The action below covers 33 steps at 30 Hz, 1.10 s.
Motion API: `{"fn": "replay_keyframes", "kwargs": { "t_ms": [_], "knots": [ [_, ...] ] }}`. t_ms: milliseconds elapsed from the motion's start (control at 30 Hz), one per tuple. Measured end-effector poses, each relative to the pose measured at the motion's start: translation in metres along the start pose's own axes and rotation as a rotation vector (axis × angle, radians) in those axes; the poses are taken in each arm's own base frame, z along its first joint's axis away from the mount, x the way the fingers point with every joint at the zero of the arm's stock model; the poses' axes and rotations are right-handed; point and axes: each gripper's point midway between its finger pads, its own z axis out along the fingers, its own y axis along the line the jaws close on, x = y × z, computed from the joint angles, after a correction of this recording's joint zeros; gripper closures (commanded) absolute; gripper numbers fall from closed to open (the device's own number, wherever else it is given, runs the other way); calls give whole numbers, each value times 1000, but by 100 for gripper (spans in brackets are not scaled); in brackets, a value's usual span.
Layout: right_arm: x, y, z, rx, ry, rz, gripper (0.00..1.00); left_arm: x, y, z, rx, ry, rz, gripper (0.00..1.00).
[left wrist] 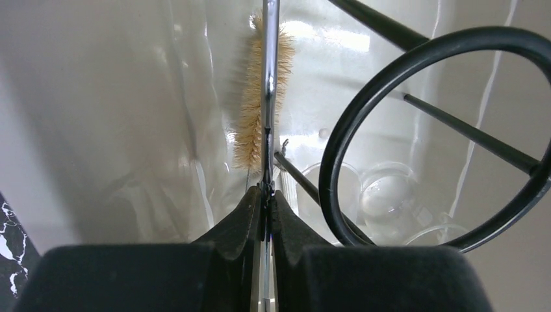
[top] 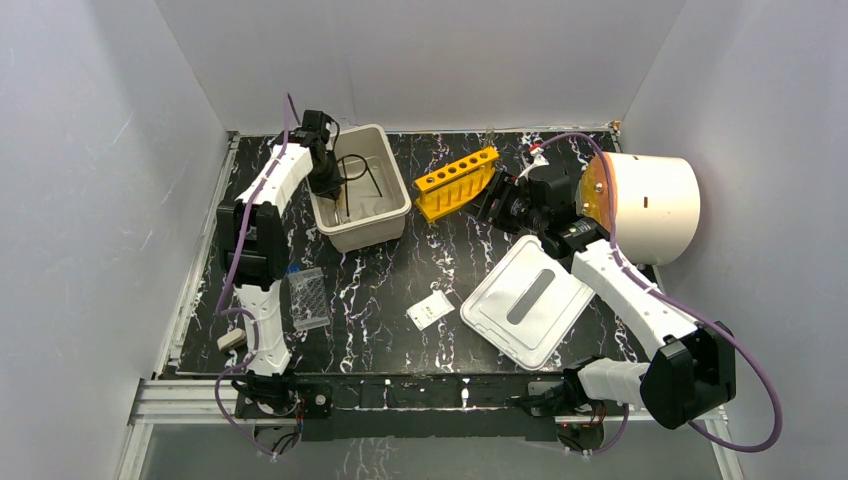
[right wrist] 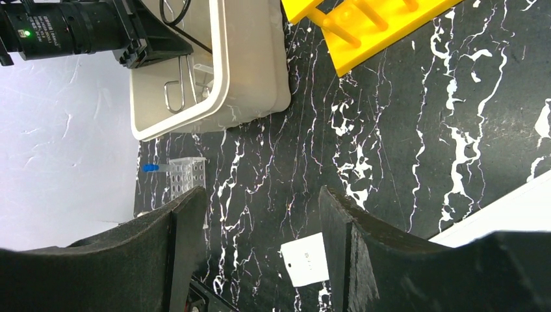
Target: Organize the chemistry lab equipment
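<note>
your left gripper (left wrist: 266, 195) reaches into the white tub (top: 385, 215).
it's clenched on the metal tweezers (left wrist: 269, 97) beside the black ring stand (left wrist: 338, 143); your right gripper (right wrist: 260, 201) hangs released, right of the tub.

Black marbled table (top: 390, 290): beige bin (top: 372, 232) rear left, yellow rack (top: 457, 181) beside it, white drum (top: 655, 205) right; lid (top: 490, 305), card (top: 430, 309), clear rack (top: 308, 298) nearer front.
</note>
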Motion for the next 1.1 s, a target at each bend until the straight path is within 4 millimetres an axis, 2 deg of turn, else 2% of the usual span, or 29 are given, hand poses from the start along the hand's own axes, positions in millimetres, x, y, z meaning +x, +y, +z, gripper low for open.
{"fn": "replay_keyframes", "kwargs": {
  "t_ms": [167, 300, 600, 700, 867, 1000, 1100],
  "knots": [
    [0, 1, 0, -1, 0, 10, 28, -2, 3, 0, -19, -10, 1, 77],
    [3, -2, 1, 4, 5, 18, 28, -6, 1, -2, -17, -25, -5, 69],
    [8, -9, 2, 19, 16, 28, 29, -26, -1, -15, -44, -93, 6, 67],
    [9, -10, 2, 22, 20, 29, 29, -30, -3, -24, -40, -109, 9, 64],
    [12, -13, 2, 31, 29, 16, 29, -37, -13, -57, 13, -159, 15, 54],
    [17, -19, 2, 51, 50, -15, 29, -40, -30, -107, 127, -226, 26, 41],
    [28, -27, 6, 82, 83, -52, 28, -26, -43, -151, 242, -270, 47, 34]
  ]
}}
